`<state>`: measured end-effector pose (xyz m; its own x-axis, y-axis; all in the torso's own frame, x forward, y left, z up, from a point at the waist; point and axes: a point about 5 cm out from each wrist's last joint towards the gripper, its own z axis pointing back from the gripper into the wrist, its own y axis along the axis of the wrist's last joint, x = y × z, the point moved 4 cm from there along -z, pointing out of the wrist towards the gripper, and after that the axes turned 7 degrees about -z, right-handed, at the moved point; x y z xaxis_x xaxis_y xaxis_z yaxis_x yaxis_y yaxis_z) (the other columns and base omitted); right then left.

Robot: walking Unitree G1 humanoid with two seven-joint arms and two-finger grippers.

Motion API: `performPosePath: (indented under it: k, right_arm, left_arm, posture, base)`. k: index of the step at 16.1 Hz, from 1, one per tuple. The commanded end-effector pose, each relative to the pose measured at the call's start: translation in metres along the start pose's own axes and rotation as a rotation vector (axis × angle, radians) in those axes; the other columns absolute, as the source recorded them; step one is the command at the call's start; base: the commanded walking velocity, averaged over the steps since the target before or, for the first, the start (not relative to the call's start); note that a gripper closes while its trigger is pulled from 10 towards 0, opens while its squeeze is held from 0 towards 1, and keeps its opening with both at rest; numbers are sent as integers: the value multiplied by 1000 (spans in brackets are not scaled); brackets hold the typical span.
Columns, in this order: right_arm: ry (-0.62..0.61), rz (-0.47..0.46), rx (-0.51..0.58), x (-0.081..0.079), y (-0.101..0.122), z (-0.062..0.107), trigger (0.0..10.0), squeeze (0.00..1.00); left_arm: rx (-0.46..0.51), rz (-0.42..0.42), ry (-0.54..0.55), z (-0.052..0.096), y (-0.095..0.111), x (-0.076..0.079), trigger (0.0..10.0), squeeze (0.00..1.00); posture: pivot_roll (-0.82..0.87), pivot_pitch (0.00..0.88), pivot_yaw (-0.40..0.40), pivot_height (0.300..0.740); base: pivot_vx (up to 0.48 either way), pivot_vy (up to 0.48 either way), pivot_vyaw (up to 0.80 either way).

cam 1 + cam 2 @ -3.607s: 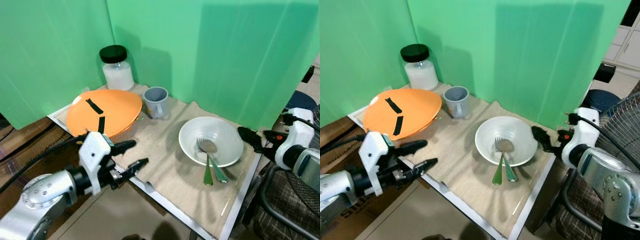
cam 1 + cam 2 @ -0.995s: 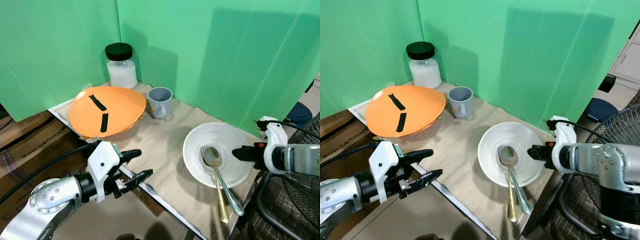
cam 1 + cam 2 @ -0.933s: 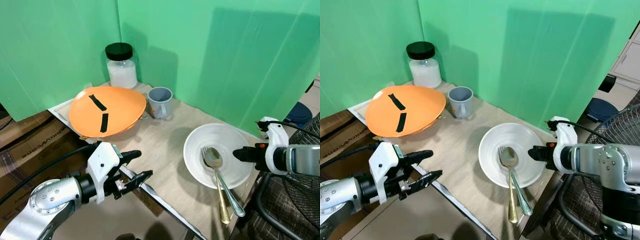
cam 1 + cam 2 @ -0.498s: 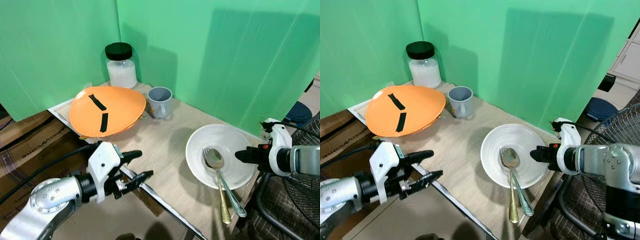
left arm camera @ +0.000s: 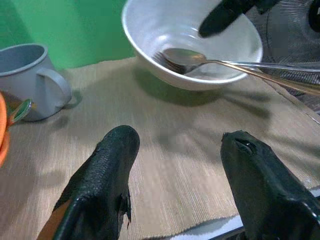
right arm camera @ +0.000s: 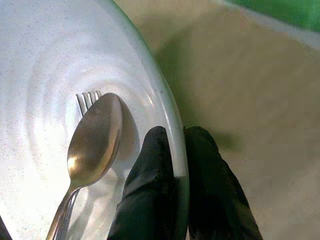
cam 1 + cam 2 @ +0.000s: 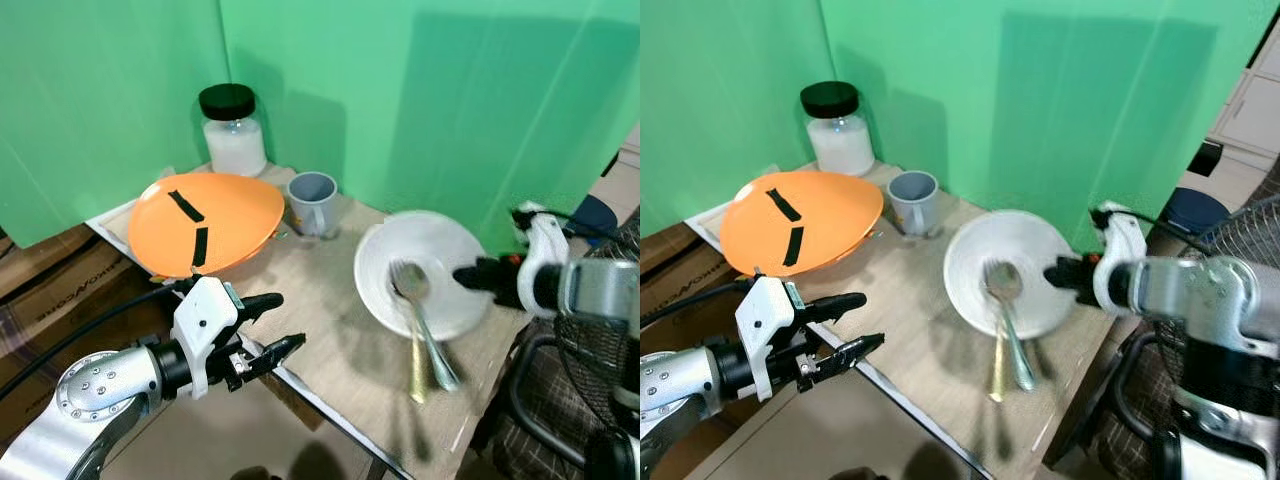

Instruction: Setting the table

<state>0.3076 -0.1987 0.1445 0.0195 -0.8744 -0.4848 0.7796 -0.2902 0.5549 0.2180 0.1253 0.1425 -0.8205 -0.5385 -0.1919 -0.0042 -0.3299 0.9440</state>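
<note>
The round white ceramic bowl, holding a silver metal spoon and fork, is pinched at its rim by the right gripper, one finger inside and one outside. It is held above the beige woven placemat beside the grey mug. The left gripper is held with fingers apart over the mat's near edge

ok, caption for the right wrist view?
Right tool pinching the white bowl rim, spoon and fork inside.
</note>
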Motion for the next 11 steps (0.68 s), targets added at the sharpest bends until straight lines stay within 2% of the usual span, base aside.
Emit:
performPosePath:
  k: [1,6,8,11]
  right_arm:
    - [13,58,90,-14,13,1,0,0]
    - [-131,228,226,-30,20,-20,0,0]
    - [-171,275,261,-30,21,-21,0,0]
    - [-264,404,383,-29,32,-19,0,0]
  left_arm:
    - [-3,-7,14,2,1,-2,10000,0]
    - [-6,-11,22,-1,1,-4,10000,0]
    - [-7,-12,25,0,2,-5,10000,0]
    - [-8,-16,34,1,2,-8,10000,0]
  posture:
    - [2,0,21,740]
    - [12,0,25,740]
    - [13,0,27,740]
    - [16,0,29,740]
  base:
    - [0,0,0]
    - [0,0,0]
    - [0,0,0]
    - [0,0,0]
